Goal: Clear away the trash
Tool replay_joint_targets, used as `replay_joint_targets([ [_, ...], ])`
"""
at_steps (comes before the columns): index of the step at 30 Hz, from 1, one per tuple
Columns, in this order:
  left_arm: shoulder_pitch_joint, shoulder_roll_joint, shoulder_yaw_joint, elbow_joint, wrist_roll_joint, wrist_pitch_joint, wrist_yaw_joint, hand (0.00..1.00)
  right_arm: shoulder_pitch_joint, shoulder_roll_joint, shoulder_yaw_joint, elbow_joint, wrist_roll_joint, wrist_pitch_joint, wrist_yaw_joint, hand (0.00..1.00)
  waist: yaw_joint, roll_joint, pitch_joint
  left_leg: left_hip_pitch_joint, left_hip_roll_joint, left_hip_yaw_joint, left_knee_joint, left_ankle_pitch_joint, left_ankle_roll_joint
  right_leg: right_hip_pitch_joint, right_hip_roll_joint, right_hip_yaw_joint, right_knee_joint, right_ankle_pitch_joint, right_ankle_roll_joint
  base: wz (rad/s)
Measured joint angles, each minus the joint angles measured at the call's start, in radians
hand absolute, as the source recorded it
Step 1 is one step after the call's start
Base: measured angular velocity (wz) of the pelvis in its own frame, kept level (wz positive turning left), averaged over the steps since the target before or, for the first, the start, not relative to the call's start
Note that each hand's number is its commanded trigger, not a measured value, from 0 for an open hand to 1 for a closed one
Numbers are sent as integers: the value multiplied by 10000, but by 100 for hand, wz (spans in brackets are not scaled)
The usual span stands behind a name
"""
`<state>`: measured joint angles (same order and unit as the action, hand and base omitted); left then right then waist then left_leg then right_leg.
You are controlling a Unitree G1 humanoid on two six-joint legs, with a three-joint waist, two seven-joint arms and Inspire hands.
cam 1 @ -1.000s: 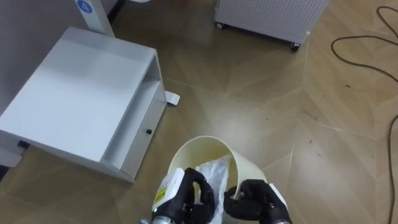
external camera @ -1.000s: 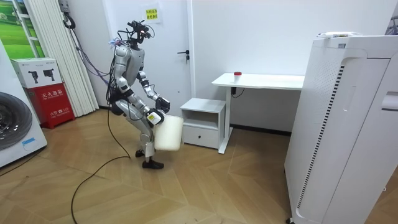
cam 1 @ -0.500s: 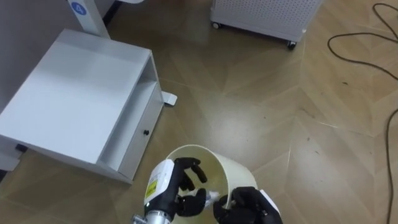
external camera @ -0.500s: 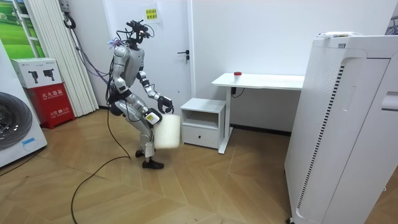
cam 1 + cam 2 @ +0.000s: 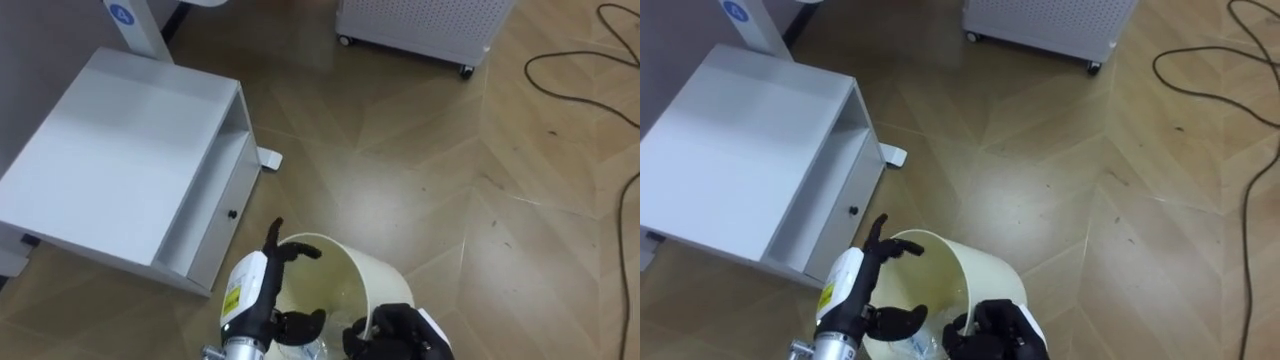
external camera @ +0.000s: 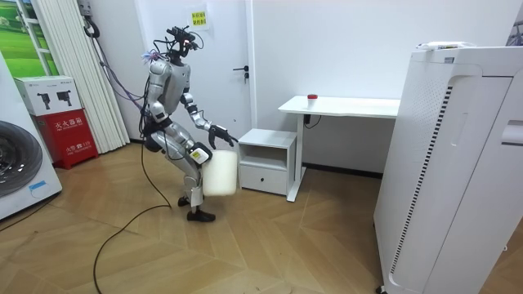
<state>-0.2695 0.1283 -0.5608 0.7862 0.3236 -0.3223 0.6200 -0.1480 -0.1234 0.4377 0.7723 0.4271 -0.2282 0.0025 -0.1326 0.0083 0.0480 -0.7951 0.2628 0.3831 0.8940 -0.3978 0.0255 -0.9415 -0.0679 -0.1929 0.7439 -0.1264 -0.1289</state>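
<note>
A cream waste bin (image 5: 350,285) tilts toward me at the bottom of the eye views, its mouth open upward. My right hand (image 5: 392,332) is curled over the bin's near rim and holds it. At the bin's left edge my left hand (image 5: 268,292) has its fingers spread wide and holds nothing. Crumpled clear plastic garbage (image 5: 312,350) lies inside the bin, below that hand; it also shows in the right eye view (image 5: 922,347). In the room view I stand bent forward with the bin (image 6: 219,173) held in front of me.
A white low cabinet (image 5: 110,170) with a drawer stands close on the left. A white wheeled unit (image 5: 420,25) is at the far edge, and a dark cable (image 5: 570,75) loops on the wood floor (image 5: 450,170) to the right. A white desk (image 6: 339,106) stands behind the cabinet.
My left hand was curled on the crumpled plastic over the bin; its fingers have spread, and the plastic has dropped inside. The right hand keeps its hold on the rim.
</note>
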Motion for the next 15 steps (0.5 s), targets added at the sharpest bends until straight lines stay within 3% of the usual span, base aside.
replay_joint_targets([
  [11, 38, 25, -16, 2, -175, -5, -1, 0, 125, -80, -1, 29, 34, 4, -97, 100, 10, 5, -2, 221, -10, -5, -34, 2, -16, 201, 10, 17, -2, -14, -5, 0],
  [15, 199, 41, -13, 23, -607, -66, -53, 0, 192, -331, -25, 501, 51, 5, -126, 100, 5, 24, 7, 943, -141, 44, -392, 15, -14, 860, -24, 70, -193, -54, 75, 2],
])
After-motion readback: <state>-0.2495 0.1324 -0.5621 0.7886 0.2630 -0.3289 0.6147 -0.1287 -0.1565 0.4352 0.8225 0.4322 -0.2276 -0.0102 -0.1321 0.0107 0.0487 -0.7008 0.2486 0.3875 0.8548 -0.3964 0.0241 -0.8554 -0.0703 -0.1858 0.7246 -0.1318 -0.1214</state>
